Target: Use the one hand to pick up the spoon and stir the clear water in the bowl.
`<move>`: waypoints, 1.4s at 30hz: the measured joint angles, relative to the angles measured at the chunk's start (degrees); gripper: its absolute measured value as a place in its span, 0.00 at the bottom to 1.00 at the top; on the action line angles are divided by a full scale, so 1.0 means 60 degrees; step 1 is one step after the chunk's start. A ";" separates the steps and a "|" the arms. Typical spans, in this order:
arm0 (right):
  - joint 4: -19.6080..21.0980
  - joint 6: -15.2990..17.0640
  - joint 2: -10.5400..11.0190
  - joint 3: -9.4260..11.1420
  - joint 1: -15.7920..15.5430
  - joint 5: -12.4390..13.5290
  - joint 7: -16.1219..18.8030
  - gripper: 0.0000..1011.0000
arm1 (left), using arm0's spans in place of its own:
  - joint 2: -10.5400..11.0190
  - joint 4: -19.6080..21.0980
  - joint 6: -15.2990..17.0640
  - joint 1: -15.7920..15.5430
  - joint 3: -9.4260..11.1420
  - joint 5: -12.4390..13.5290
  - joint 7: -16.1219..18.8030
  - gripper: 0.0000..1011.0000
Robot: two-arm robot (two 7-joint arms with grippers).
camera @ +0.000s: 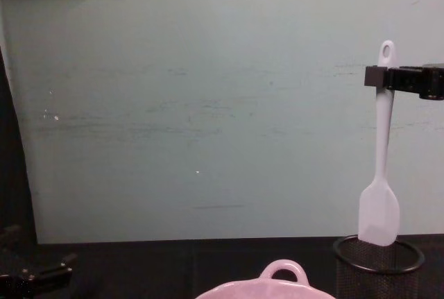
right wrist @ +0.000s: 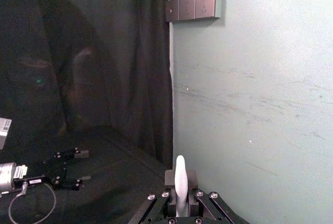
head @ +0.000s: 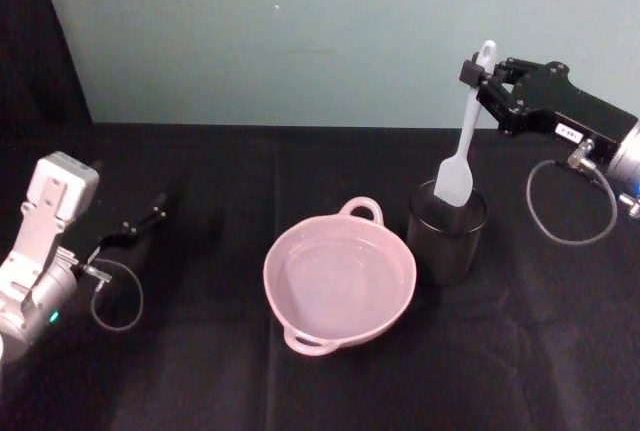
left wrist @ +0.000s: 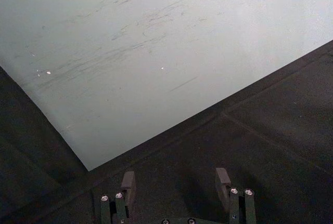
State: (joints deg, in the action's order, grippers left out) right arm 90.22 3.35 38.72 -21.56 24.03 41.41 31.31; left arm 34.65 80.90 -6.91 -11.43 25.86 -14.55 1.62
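Observation:
My right gripper is shut on the upper handle of the white spoon, holding it upright in the air. The spoon's flat head hangs just above the rim of the black wire-mesh cup. From the chest, the spoon hangs from the right gripper over the mesh cup. The handle tip of the spoon stands between the fingers in the right wrist view. The pale pink bowl with clear water sits at the table's centre, left of the cup. My left gripper rests open at the far left.
A black cloth covers the table. A pale green wall stands behind it, with a dark curtain at the left. Cables loop off both wrists. The left gripper faces the wall and bare cloth.

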 joint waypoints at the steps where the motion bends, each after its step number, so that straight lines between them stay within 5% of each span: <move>1: -0.0002 -0.0001 -0.0001 -0.0001 -0.0001 0.0001 0.0001 0.12 | 0.0000 0.0000 0.0000 0.0000 0.0001 0.0000 0.0000 0.99; 22: -0.0051 -0.0007 -0.0215 -0.0079 0.0086 0.0000 0.0150 0.12 | 0.0000 0.0000 0.0000 0.0000 0.0000 0.0000 0.0000 0.99; 34: -0.0478 0.0043 -0.1226 -0.1042 0.0819 -0.0353 0.0596 0.12 | 0.0000 0.0001 0.0000 0.0000 0.0000 0.0000 0.0000 0.99; 42: -0.0949 -0.0269 -0.1579 -0.1503 0.0766 -0.0659 0.0823 0.12 | 0.0000 0.0000 0.0000 0.0000 0.0001 0.0000 0.0000 0.99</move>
State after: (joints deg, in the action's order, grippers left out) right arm 84.53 1.74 29.25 -30.58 28.62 37.46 36.24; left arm 34.65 80.90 -6.91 -11.43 25.86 -14.55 1.62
